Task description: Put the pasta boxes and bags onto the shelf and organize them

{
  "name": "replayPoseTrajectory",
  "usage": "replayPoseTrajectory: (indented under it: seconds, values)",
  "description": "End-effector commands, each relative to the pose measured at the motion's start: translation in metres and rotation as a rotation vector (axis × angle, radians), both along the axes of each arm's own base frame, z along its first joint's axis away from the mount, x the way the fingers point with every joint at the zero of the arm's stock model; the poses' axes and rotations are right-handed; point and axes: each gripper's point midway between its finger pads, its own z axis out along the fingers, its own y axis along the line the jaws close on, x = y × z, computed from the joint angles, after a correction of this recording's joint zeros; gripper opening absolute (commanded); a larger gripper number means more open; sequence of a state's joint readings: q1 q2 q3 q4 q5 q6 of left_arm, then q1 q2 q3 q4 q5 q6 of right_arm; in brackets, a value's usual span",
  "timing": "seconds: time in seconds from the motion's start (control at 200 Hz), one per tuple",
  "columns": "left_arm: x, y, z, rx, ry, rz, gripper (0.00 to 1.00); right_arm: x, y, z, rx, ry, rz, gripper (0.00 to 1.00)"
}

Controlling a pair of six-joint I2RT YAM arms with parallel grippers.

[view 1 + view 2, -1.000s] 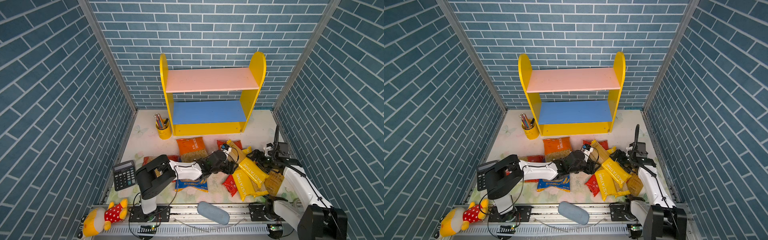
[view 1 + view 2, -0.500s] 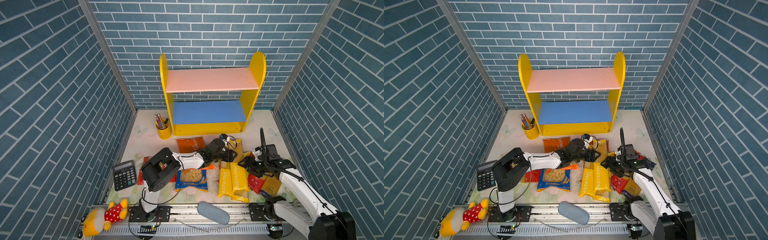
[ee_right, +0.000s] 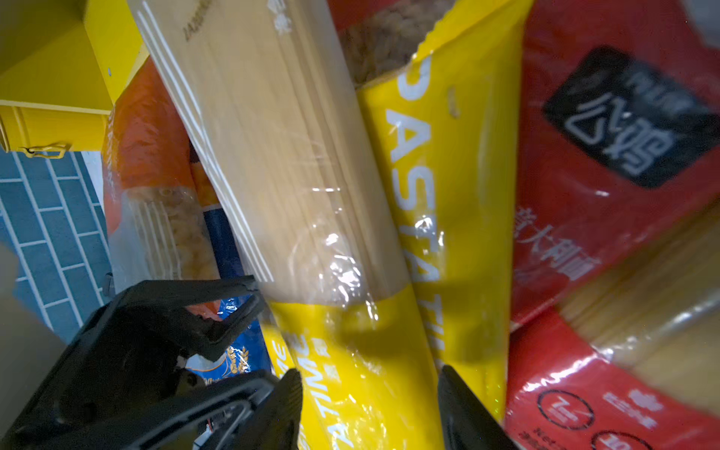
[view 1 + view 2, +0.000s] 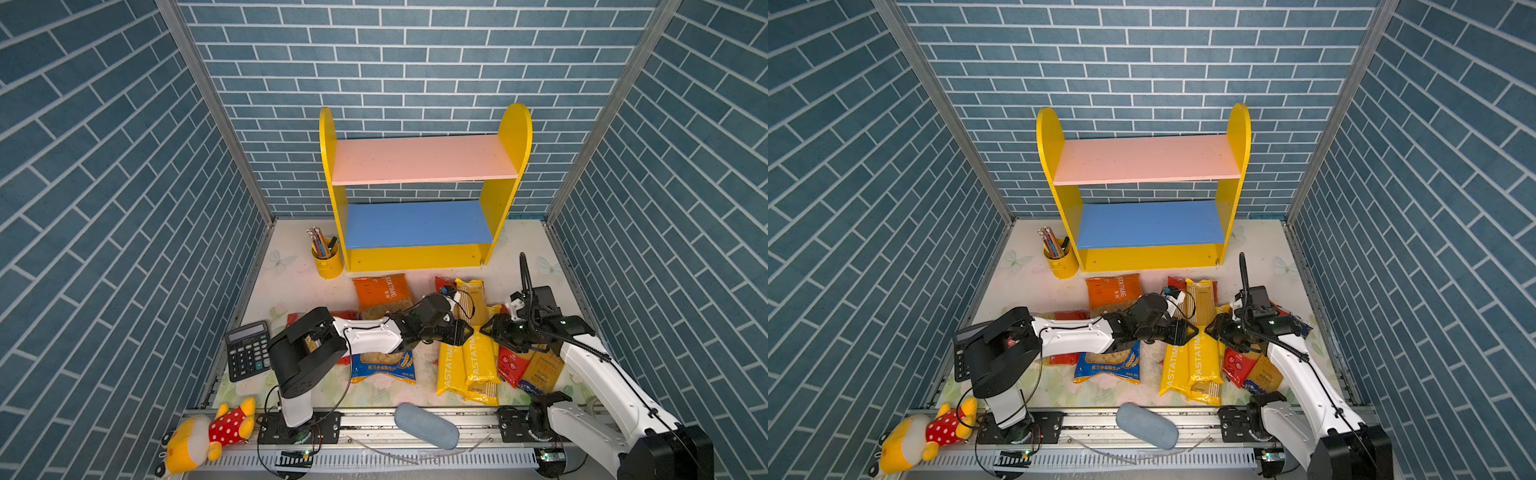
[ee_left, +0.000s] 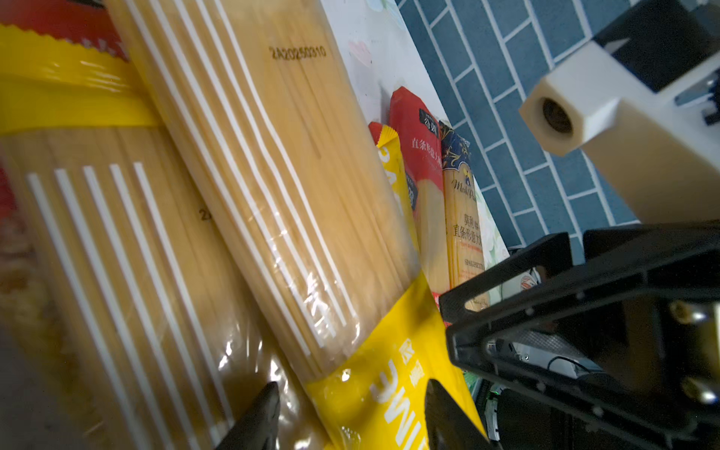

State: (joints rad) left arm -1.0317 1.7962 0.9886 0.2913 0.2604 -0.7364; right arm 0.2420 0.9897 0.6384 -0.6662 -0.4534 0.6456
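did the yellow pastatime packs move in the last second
Yes. The yellow PASTATIME packs were slanted; their near ends swung left, so they now lie side by side pointing straight at the shelf.

A yellow cup (image 4: 327, 259) of pencils stands at the back left of the floral tabletop (image 4: 291, 286). A black calculator (image 4: 247, 351) lies by the left wall (image 4: 124, 208). On the front rail (image 4: 374, 459) lie a plush toy (image 4: 203, 432) in a red dotted dress and, well apart, a grey-blue pouch (image 4: 426, 424).
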Motion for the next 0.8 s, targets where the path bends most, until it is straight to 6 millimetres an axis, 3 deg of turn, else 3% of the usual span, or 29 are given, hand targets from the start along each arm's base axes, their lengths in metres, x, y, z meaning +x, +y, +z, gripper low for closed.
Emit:
replayPoseTrajectory:
  seconds: [0.0,0.2,0.295,0.415,0.61,0.795]
  values:
    - [0.0,0.004,-0.019,0.028,0.033,0.01,0.59,-0.001,0.012,-0.009,0.053,0.0,0.059,0.57]
    - [0.009,0.006,-0.03,0.004,0.073,0.02,0.42,0.0,0.029,-0.015,0.161,0.005,0.106,0.59]
    - [0.014,0.009,-0.03,-0.02,0.091,0.021,0.3,0.005,0.044,0.002,0.278,-0.058,0.131,0.58]
    - [0.019,0.014,-0.032,-0.029,0.102,0.033,0.26,0.01,0.051,0.016,0.342,-0.118,0.139,0.53]
    - [0.019,0.012,-0.034,-0.037,0.11,0.03,0.26,0.015,0.05,-0.001,0.324,-0.119,0.122,0.33]
    - [0.021,0.023,-0.019,-0.057,0.095,0.04,0.27,0.021,0.047,0.016,0.338,-0.204,0.09,0.09]
